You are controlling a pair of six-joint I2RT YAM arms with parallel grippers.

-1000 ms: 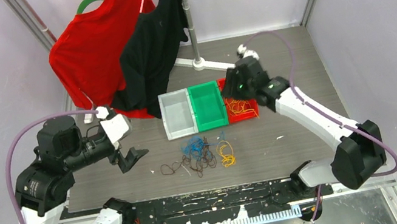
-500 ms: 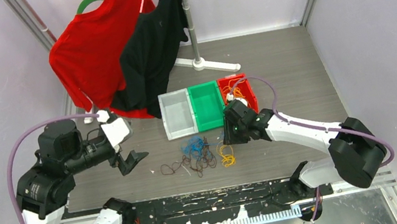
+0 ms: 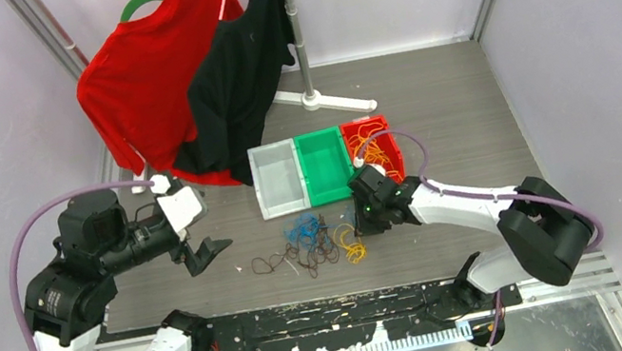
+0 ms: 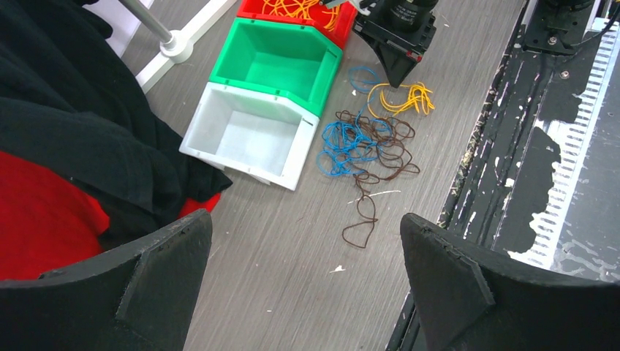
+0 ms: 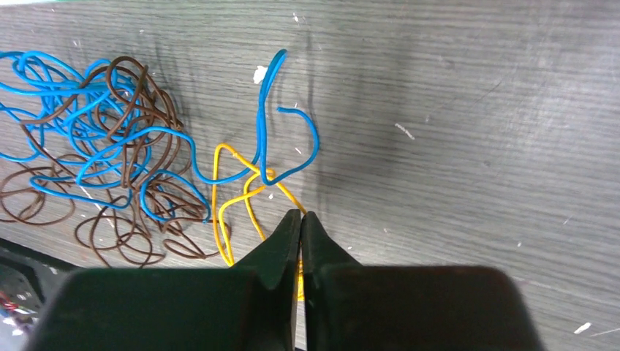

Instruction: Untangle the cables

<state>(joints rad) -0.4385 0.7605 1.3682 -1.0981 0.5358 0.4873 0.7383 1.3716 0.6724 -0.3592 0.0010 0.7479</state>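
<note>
The cables [image 3: 314, 242] lie tangled on the grey table in front of the bins: blue loops [image 5: 110, 139], brown loops [image 5: 124, 234] and a yellow cable [image 5: 234, 201] at the right end. My right gripper [image 5: 301, 214] is down at the table, shut on a strand of the yellow cable; a blue end [image 5: 292, 139] crosses that strand just ahead of the tips. In the top view the right gripper [image 3: 362, 222] sits at the pile's right edge. My left gripper [image 4: 303, 223] hangs open and holds nothing, left of the pile [image 4: 365, 139].
Three bins stand side by side behind the pile: grey [image 3: 284, 209], green [image 3: 330, 197] and red [image 3: 398, 160], the red one holding more yellow wire [image 3: 373, 164]. A red shirt [image 3: 131, 82] and black shirt [image 3: 244, 62] hang from a rack [image 3: 295, 24] at the back left.
The right arm swung from above the red bin down to the right end of the pile, and its jaws closed on the yellow cable. The left arm barely moved.
</note>
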